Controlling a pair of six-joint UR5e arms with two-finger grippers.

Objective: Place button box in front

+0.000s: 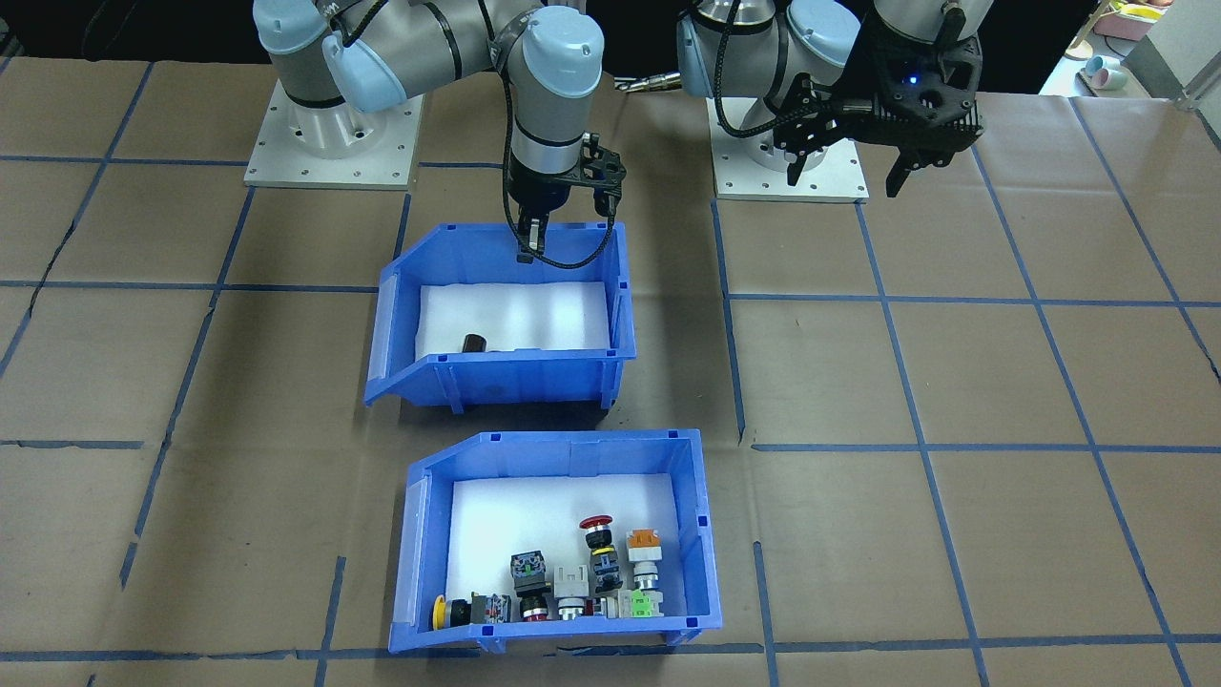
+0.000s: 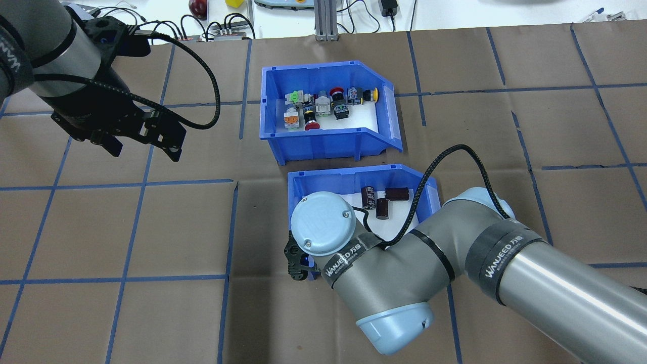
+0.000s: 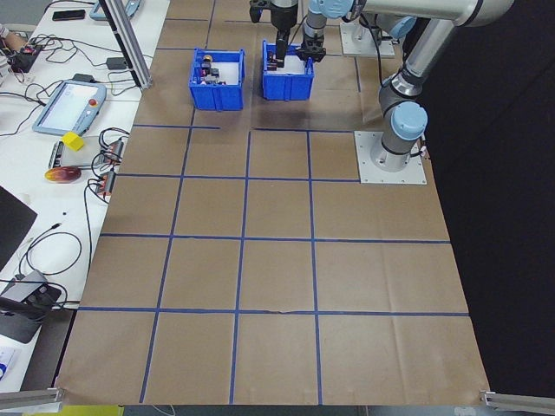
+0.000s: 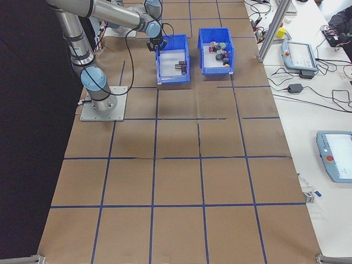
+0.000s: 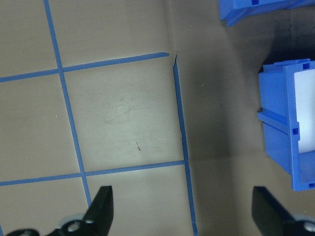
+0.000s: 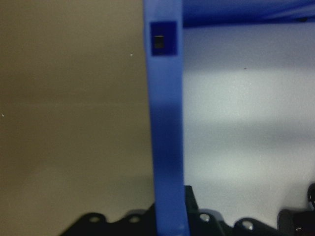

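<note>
Right hand (image 1: pixel 558 224) pinches the capacitor bin's (image 1: pixel 506 382) rear wall; left hand (image 1: pixel 849 167) hangs wide.

Light fell evenly from above, bright across the brown table (image 1: pixel 954 382), and shadows stayed soft — a dim patch lay beside the button box (image 1: pixel 558 544). White foam in the second blue bin (image 1: pixel 506 320) glared nearly blank. The right wrist view was blurred and dim at close range — the bin's wall (image 6: pixel 165 123) smeared. The side views bent slightly at their edges.
</note>
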